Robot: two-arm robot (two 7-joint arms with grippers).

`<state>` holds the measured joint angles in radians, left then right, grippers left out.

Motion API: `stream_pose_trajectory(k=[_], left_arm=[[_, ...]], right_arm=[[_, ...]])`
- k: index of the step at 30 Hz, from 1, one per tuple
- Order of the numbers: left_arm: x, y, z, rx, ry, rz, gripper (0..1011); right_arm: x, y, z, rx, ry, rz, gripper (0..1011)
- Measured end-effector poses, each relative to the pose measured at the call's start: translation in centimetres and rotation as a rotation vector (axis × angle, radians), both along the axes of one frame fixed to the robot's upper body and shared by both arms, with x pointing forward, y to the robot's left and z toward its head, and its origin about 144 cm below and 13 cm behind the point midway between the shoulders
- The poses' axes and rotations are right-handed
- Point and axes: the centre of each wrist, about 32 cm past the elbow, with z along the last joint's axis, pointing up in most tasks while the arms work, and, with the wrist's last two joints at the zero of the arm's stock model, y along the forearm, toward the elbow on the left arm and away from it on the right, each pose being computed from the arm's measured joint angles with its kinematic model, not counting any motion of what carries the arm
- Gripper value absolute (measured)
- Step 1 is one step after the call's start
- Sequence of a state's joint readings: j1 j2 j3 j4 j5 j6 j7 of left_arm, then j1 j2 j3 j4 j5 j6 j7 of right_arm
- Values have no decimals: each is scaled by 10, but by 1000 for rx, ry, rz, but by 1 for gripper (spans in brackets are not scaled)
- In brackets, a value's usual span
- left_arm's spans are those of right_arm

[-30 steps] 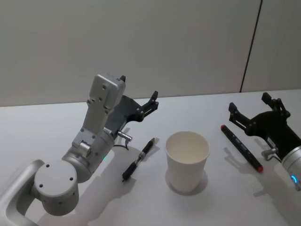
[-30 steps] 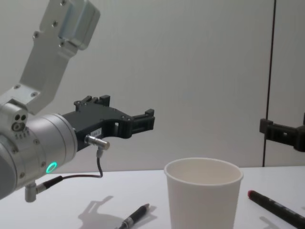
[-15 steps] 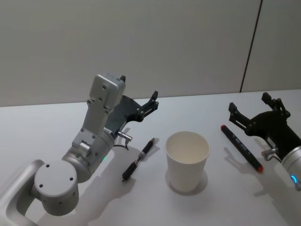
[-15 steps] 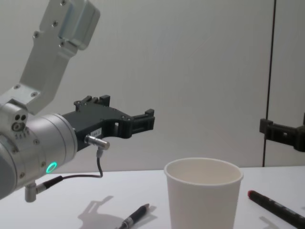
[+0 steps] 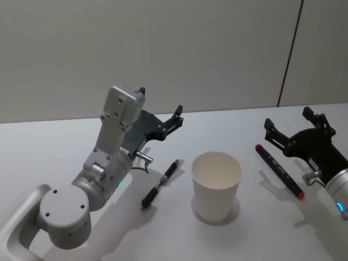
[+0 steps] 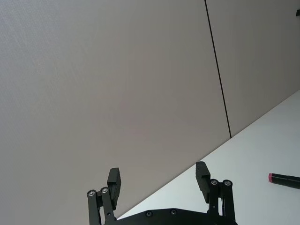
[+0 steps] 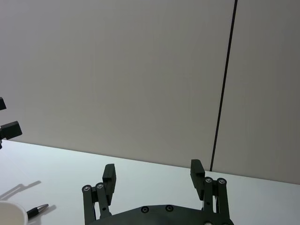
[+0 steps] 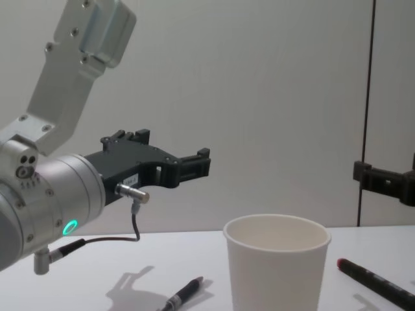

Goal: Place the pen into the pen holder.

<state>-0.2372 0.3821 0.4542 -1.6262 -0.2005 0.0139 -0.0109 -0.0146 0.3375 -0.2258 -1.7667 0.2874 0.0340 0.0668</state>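
The pen holder [image 5: 216,185], a white paper cup, stands upright mid-table, also seen at the cup [image 8: 277,265]. A black pen with a silver tip [image 5: 160,184] lies flat to its left, in the chest view as the black pen [image 8: 183,295]. A second black pen with red ends [image 5: 279,169] lies to the cup's right, the red-ended pen [image 8: 373,282]. My left gripper [image 5: 160,101] hovers open and empty above and behind the black pen, its pads [image 6: 115,180] wide apart. My right gripper [image 5: 287,118] hangs open and empty just beyond the red-ended pen, pads [image 7: 196,168] spread.
A white table [image 5: 65,136] runs back to a plain grey wall with a dark vertical seam [image 5: 289,54]. The left arm's silver elbow [image 5: 62,215] sits at the near left. Open tabletop lies in front of the cup.
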Motion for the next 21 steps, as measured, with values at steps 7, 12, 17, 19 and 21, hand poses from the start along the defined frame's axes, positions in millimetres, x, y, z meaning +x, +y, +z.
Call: stream_pose_trajectory(k=[7, 12, 17, 19, 21], left_arm=[[0, 0, 0, 0, 0, 0, 1001], [0, 0, 0, 0, 0, 0, 1001], [0, 0, 0, 0, 0, 0, 1001], [0, 0, 0, 0, 0, 0, 1001], [0, 0, 0, 0, 0, 0, 1001]], right_arm=[[0, 0, 0, 0, 0, 0, 1001], [0, 0, 0, 0, 0, 0, 1001], [0, 0, 0, 0, 0, 0, 1001], [0, 0, 0, 0, 0, 0, 1001], [0, 0, 0, 0, 0, 0, 1001]])
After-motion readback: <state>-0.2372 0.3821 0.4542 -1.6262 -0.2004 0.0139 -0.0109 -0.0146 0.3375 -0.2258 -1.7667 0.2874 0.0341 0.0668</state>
